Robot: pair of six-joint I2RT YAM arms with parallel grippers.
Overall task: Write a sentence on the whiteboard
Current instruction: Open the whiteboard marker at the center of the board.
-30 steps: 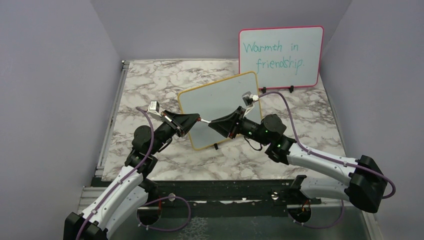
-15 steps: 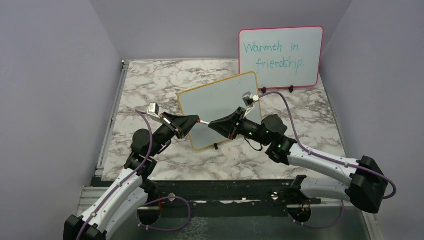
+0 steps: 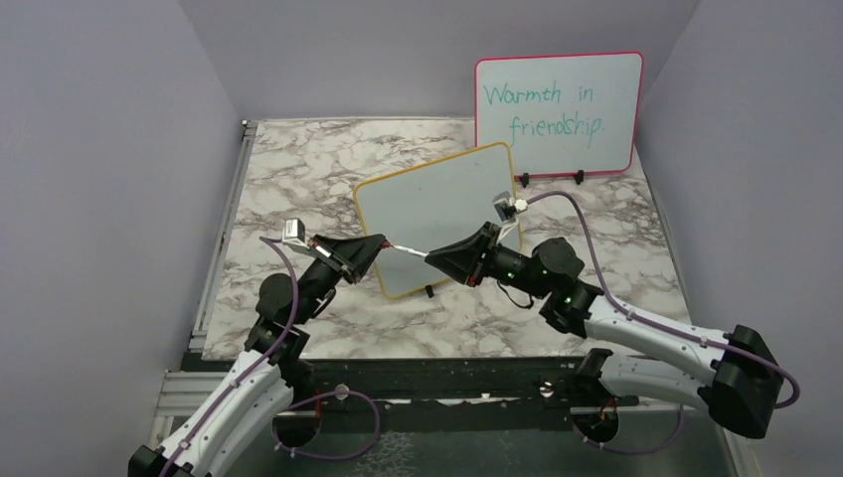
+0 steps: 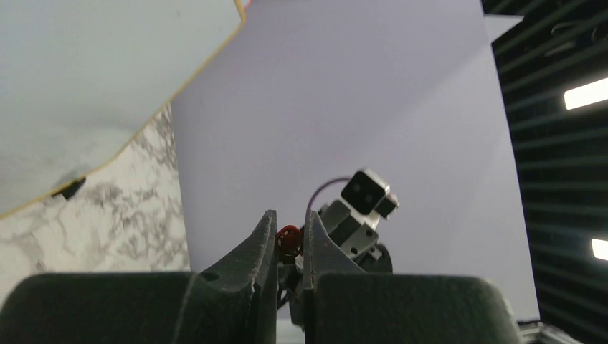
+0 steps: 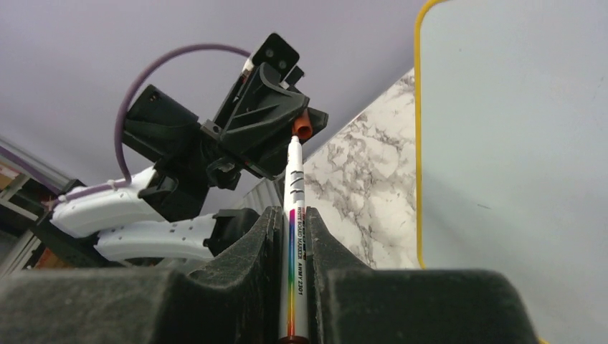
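Mid-uncapping, to judge by the pose, with no sentence yet on the rectangular white board with the thin yellow-tan frame (blank across all of its visible face), propped on small black clip feet mid-desk.

Could go wrong in several ways from here. Pulling off-axis would lever the slim white marker with the rainbow stripe sideways in its grip and leave it skewed for writing. Pulling too hard would end in a sudden release, possibly throwing the right gripper back into the board just behind and tipping it off its feet. Pinching the small orange-red cap too lightly would drop it onto the marbled grey-white desk.

Left gripper: squeezed together on the cap, pointing right and roughly level, elbow low at the desk's front left. Right gripper: clamped on the marker barrel, pointing left, forearm reaching in low from the right. Nose to nose, both, in front of the board's lower left part and above the desk. Impossible to tell from here: cap seated or already free.

Partly behind the blank board at the back right: the pink-framed board with teal writing.
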